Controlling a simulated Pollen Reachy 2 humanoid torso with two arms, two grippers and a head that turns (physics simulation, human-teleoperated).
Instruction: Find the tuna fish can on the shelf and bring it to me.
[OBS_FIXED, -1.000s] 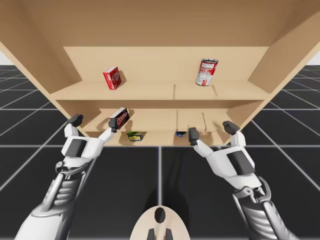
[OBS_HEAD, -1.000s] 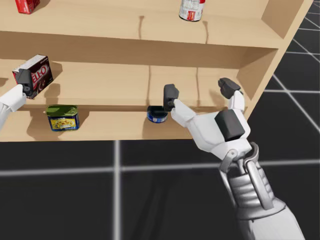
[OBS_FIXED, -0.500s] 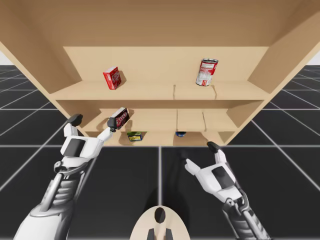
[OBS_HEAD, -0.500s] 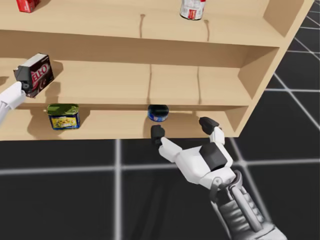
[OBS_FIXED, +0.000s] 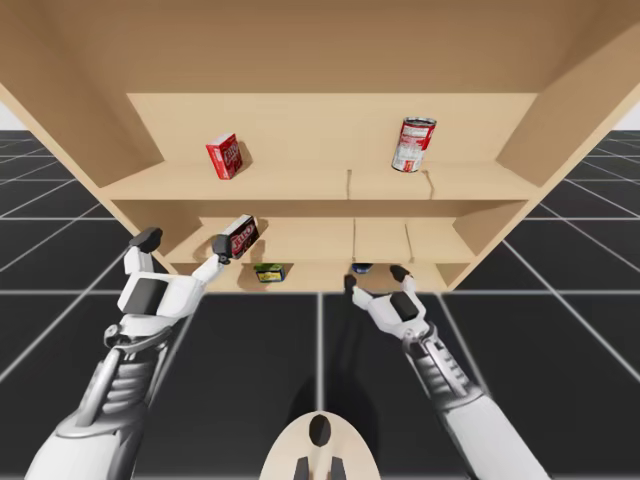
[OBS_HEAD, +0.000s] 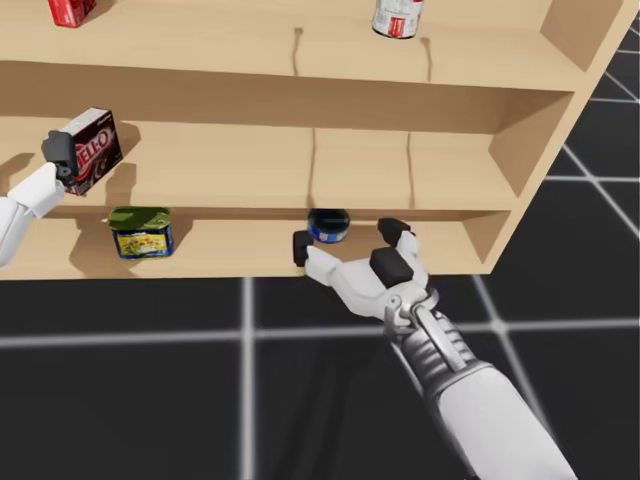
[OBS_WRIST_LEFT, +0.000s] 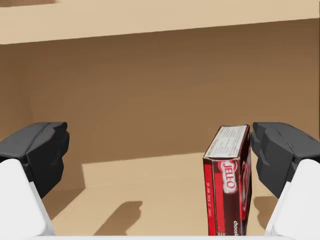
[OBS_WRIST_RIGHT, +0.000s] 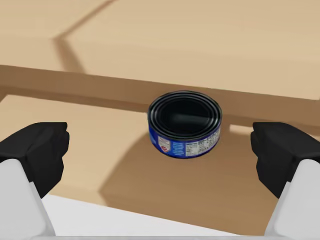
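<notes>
My left arm (OBS_FIXED: 120, 375) enters the high view at 7 o'clock and extends toward 1 o'clock. The left jaws are spread wide, their dark fingertips (OBS_WRIST_LEFT: 37, 150) well apart. My right arm (OBS_FIXED: 450, 390) enters at 5 o'clock and stretches toward 11 o'clock with the wrist straight. The right jaws gape equally wide, their fingertips (OBS_WRIST_RIGHT: 35, 150) level with each other.

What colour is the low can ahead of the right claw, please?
Blue can, dark top; right wrist view.

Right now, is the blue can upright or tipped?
Upright: the blue can shows its round top, base flat on the bottom shelf.
</notes>
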